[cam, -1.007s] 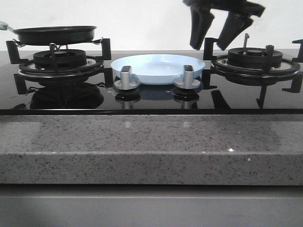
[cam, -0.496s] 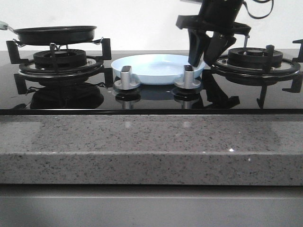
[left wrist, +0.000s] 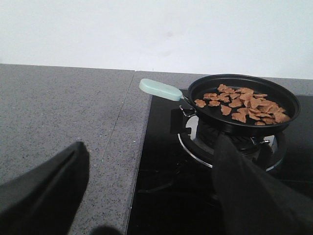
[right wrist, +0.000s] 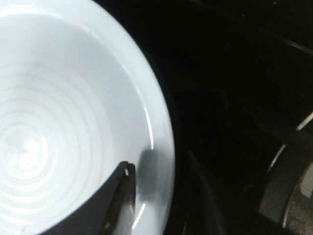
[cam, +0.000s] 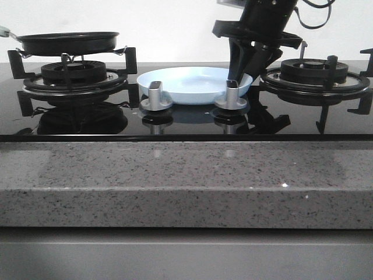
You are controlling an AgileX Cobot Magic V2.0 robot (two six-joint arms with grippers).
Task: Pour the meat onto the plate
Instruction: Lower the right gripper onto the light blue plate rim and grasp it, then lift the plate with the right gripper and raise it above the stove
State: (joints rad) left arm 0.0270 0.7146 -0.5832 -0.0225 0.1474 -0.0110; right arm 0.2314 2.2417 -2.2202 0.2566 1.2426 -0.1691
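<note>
Meat (left wrist: 243, 104): heaped in the black frying pan (left wrist: 243, 106), which sits on the left burner (cam: 73, 73) with its pale-green handle (left wrist: 160, 89) over the stone counter (left wrist: 63, 112).
Plate (cam: 195, 83): pale blue, bare, between the two burners, behind the two stove knobs (cam: 155, 96).
Right gripper (cam: 247, 65): at the plate's right rim, one finger (right wrist: 115, 203) inside the rim (grip state cannot be told).
Left gripper (left wrist: 146, 191): fingers apart, clear of the pan.

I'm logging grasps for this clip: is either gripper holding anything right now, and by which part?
Nothing is clearly held. The left gripper is open and apart from the frying pan. The right gripper straddles the plate rim, closure unclear.
</note>
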